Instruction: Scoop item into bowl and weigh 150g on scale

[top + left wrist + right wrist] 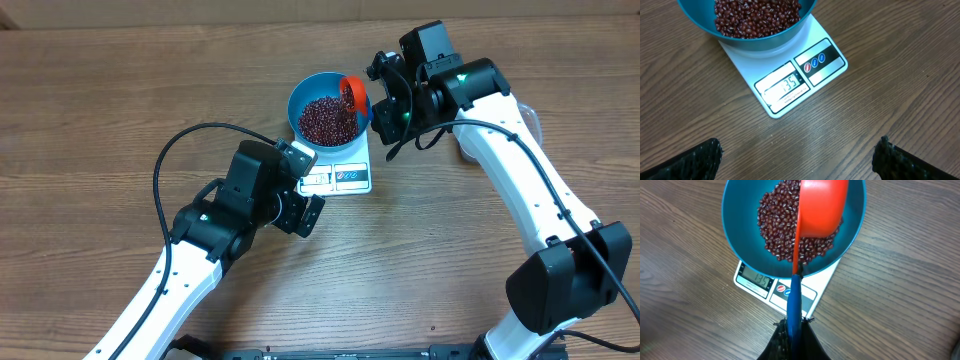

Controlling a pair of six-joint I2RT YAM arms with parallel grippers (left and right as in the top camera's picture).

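The blue bowl point(300, 100) stands on the white scale point(345, 178) and holds a heap of red-brown beans point(325, 118). The scale's display point(787, 85) reads 135. My right gripper point(794, 330) is shut on the blue handle point(794, 305) of an orange-red scoop point(822, 205), which is tipped over the beans point(777, 225) inside the bowl point(740, 220). My left gripper point(800, 155) is open and empty above the table, just in front of the scale point(790, 100). Its fingers point(700, 160) stand far apart.
A clear plastic tub point(530, 115) shows partly behind the right arm at the far right. The left arm's black cable point(170, 160) loops over the wooden table on the left.
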